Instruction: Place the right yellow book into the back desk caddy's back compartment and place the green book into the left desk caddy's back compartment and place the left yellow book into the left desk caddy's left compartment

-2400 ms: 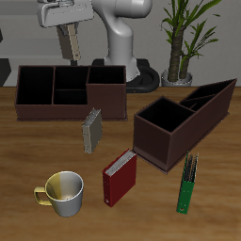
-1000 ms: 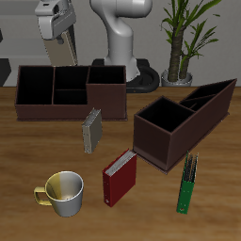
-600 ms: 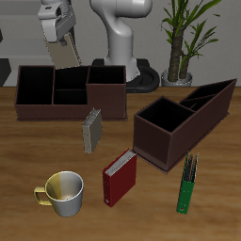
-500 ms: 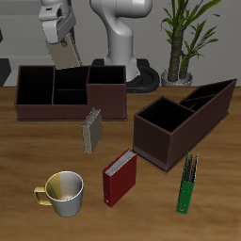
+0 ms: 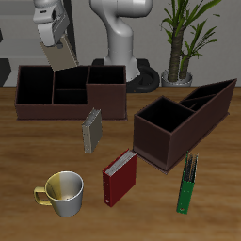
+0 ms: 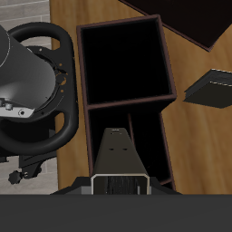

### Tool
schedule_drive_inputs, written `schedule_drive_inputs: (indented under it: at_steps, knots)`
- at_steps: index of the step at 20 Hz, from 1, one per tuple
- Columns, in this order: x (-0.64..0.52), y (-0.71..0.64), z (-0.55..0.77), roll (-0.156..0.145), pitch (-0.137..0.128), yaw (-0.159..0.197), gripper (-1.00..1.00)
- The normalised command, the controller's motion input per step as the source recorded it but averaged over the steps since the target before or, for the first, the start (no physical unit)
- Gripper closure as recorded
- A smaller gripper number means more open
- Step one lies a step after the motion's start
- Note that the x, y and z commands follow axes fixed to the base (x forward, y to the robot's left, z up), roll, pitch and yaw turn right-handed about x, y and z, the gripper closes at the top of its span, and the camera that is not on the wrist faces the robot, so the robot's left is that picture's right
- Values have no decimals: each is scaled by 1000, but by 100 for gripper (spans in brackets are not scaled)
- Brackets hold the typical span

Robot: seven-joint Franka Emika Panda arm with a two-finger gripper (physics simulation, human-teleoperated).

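Simulated office or study desk setting, rendered not photographed. Wooden tabletop (image 5: 28, 141) carrying two dark brown desk caddies: back desk caddy (image 5: 71, 91) and left desk caddy (image 5: 184, 118). Books standing about: red book (image 5: 119, 178), green book (image 5: 187, 183). Mug (image 5: 62, 193) sitting near front edge. Potted plant (image 5: 184, 38) growing beside robot base (image 5: 119, 38).

Gripper tips and caddy partly out of sight

In the wrist view the gripper (image 6: 116, 177) hides its own fingertips; the back desk caddy (image 6: 86, 82) runs past the frame; a book (image 6: 215, 86) is cropped.
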Motion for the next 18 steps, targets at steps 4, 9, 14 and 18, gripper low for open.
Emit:
schedule_drive_inputs:
  at_steps: [4, 9, 14, 18]
  knots:
    - [182, -127, 69, 5, 4, 1, 100]
    - [49, 100, 57, -7, 14, -52, 100]
    - [-52, 259, -125, 30, 63, -6, 100]
    - [-35, 36, -210, -1, 65, -20, 100]
